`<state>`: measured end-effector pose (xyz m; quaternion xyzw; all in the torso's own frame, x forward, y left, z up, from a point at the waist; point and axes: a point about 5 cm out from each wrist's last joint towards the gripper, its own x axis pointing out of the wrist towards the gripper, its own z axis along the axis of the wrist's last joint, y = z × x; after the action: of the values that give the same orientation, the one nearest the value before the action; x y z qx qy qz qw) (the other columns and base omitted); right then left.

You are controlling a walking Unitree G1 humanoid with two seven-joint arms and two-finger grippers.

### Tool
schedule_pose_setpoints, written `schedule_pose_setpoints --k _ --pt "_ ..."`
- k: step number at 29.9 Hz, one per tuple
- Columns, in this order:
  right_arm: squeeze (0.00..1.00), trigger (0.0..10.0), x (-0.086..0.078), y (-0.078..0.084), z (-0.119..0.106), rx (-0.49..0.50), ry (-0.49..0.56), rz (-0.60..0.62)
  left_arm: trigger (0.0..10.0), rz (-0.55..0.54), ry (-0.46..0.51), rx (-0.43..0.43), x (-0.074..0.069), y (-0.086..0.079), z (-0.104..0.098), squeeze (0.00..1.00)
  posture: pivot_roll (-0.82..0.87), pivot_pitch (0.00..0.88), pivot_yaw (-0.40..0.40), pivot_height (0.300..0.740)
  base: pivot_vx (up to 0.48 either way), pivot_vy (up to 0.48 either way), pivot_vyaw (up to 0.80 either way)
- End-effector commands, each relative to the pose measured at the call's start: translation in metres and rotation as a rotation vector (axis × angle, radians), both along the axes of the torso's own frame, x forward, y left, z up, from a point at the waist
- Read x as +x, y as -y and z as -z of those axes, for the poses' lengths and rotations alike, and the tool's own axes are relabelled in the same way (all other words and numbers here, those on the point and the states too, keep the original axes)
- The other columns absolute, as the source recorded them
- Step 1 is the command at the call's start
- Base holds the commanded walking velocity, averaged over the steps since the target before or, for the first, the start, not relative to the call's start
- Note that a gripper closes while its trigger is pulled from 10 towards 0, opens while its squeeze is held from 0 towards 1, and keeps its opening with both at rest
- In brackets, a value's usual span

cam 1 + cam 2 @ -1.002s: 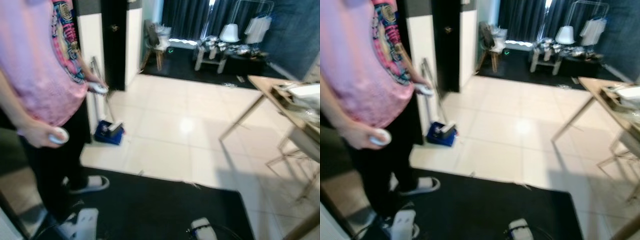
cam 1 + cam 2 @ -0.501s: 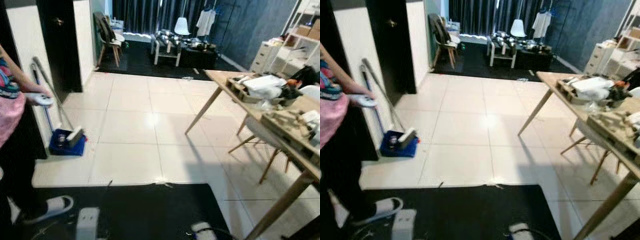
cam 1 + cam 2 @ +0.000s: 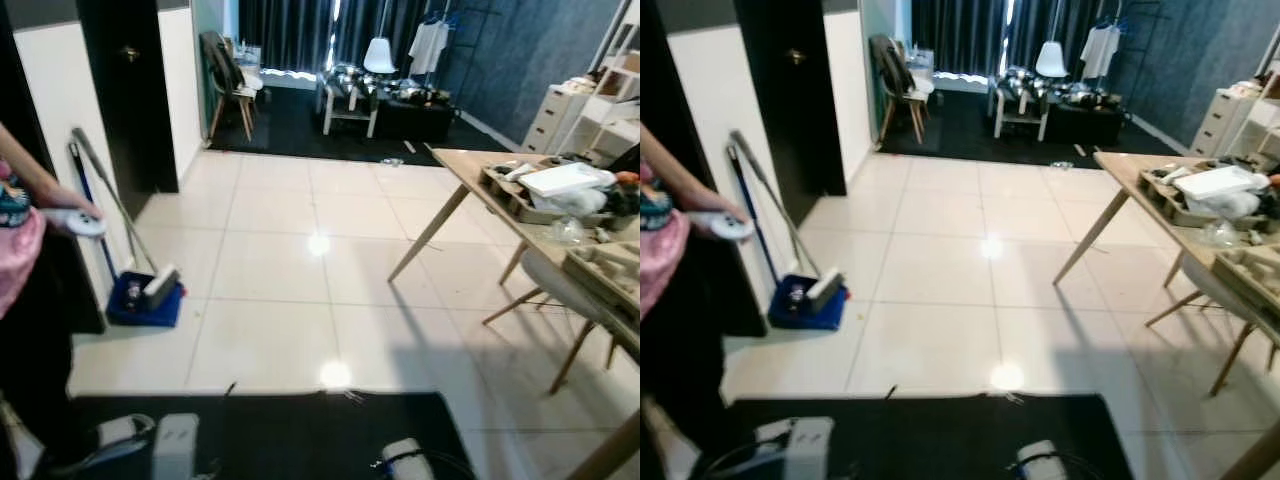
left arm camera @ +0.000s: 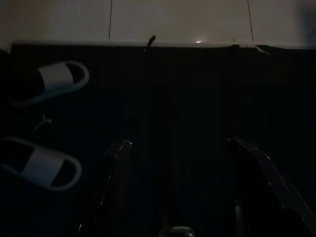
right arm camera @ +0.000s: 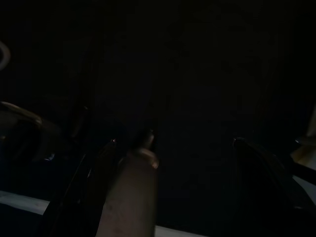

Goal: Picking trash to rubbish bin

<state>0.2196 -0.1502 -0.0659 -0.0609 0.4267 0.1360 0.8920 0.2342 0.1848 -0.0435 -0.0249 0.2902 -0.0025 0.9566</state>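
A wide, downward view of a tiled room, described from left to right. At the far left edge stands a person (image 3: 25, 300) in a pink top and dark trousers, holding a white controller (image 3: 82, 222) in one hand. Just right of them, in the left middle of the frame, a blue dustpan (image 3: 145, 298) sits on the pale tiled floor (image 3: 300, 300) with a long-handled brush leaning against the wall. Along the bottom runs a black mat (image 3: 300, 435), where the robot stands. In the upper centre, a darker room holds a chair (image 3: 232, 85) and a low table. At the right edge is a wooden table (image 3: 560, 230) crowded with trays and clutter. Small bits of trash lie on the floor at the mat's far edge and by the dark carpet, but no rubbish bin can be made out anywhere. In the dim left wrist view, the left gripper (image 4: 180, 192) hangs with its two fingers spread apart and empty above the mat, near a pair of white slippers (image 4: 47, 128). The right gripper (image 5: 173, 187) is likewise spread and empty in near darkness. Judging from here, the main risks are bumping the person or the table legs while walking, and missing small trash because the views blur in motion.
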Motion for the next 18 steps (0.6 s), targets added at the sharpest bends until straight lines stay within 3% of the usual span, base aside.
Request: schedule_pose_setpoints --k 1,10,18 --pt "0.00 10.0 -0.0052 0.0111 0.0029 -0.029 -0.021 0.008 10.0 0.003 -0.020 -0.003 -0.0046 0.0020 0.0038 0.00 0.04 0.047 -0.083 0.740 0.296 0.000 0.00" --pt "0.00 10.0 -0.0047 0.0119 0.0026 -0.036 -0.022 -0.001 10.0 0.003 -0.020 -0.006 -0.0052 0.0024 0.0042 0.00 0.04 0.038 -0.086 0.740 0.298 0.000 0.00" --pt "0.00 10.0 -0.0053 0.0132 0.0029 -0.039 -0.024 0.000 10.0 0.005 -0.020 -0.007 -0.0052 0.0029 0.0042 0.00 0.04 0.039 -0.085 0.740 0.298 0.000 -0.73"
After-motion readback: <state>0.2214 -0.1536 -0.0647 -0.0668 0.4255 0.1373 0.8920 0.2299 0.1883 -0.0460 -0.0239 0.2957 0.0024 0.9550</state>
